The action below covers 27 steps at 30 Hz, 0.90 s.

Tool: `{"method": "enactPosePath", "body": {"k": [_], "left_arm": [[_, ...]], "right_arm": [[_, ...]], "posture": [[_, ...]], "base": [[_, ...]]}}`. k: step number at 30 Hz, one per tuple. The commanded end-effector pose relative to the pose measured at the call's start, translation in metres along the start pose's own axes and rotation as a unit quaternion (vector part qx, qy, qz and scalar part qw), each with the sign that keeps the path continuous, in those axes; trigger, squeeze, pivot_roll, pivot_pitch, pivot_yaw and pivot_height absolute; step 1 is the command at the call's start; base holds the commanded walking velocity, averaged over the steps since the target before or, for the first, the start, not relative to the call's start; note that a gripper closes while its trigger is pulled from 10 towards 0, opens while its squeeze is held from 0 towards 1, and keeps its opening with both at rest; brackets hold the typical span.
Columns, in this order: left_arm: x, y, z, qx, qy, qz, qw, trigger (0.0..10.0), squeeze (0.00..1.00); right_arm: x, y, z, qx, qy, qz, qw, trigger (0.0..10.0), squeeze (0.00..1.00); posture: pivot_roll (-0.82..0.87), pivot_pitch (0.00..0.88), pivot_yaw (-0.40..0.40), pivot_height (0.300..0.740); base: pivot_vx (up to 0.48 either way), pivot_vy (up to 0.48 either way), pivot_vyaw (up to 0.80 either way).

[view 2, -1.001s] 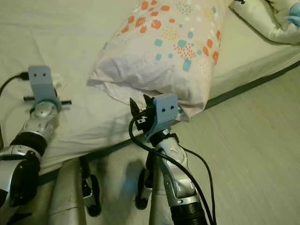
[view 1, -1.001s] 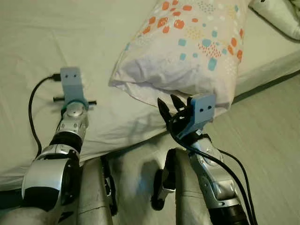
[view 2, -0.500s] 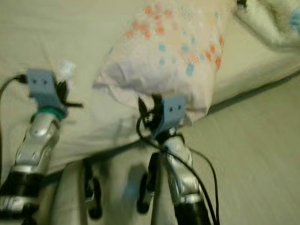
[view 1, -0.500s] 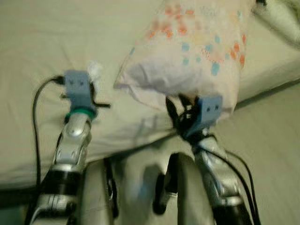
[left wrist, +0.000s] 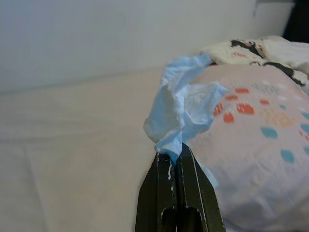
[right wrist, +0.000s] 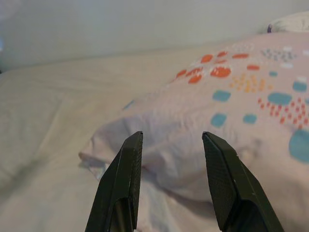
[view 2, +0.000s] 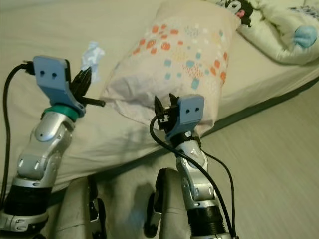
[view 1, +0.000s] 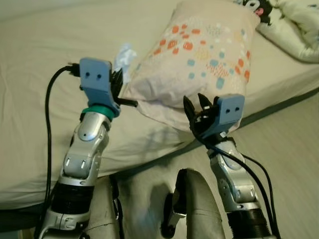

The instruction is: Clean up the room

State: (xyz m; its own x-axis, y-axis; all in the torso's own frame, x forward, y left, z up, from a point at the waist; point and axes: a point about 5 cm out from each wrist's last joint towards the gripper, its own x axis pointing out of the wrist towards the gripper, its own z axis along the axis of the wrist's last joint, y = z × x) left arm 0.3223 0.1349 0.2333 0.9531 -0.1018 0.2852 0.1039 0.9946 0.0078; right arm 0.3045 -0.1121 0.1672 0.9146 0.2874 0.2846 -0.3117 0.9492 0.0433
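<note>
head cameras looking down, wrist cameras close, sharing pillow (view 1: pixel 204 59)

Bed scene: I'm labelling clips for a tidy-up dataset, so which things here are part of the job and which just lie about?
In the job:
- crumpled tissue, pinched in the left gripper
- right gripper, open, near the patterned pillow

Lying about:
- bed sheet
- printed blanket beyond the pillow
- floor

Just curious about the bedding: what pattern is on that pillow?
The pillow is pale pink with orange, teal and yellow spots, clearest in the left eye view.
</note>
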Motion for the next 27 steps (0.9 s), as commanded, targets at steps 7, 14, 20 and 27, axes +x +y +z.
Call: {"method": "enactPosePath", "body": {"k": [7,14,20,27], "left_arm": [[0.0015,-0.0072,0.0056,-0.009,0.001,0.000,1.000,10.0,0.00],[0.0017,-0.0069,0.0048,-0.014,0.006,0.005,1.000,10.0,0.00],[0.0025,-0.0052,0.0038,-0.015,0.011,0.014,1.000,10.0,0.00],[0.0029,-0.0049,0.0031,-0.014,0.013,0.014,1.000,10.0,0.00]], "right_arm": [[0.0000,-0.0041,-0.0016,-0.007,0.000,0.000,1.000,10.0,0.00],[0.0002,-0.0053,-0.0017,-0.008,0.000,0.001,1.000,10.0,0.00],[0.0006,-0.0068,-0.0015,-0.010,-0.001,0.001,1.000,10.0,0.00],[0.0023,-0.0070,-0.0014,-0.010,-0.002,-0.004,1.000,10.0,0.00]], "posture": [[-0.06,0.084,-0.020,0.678],[-0.06,0.080,-0.027,0.701],[-0.06,0.078,-0.027,0.729],[-0.06,0.075,-0.027,0.740]], "base": [[0.000,0.000,0.00],[0.000,0.000,0.00],[0.000,0.000,0.00],[0.000,0.000,0.00]]}}
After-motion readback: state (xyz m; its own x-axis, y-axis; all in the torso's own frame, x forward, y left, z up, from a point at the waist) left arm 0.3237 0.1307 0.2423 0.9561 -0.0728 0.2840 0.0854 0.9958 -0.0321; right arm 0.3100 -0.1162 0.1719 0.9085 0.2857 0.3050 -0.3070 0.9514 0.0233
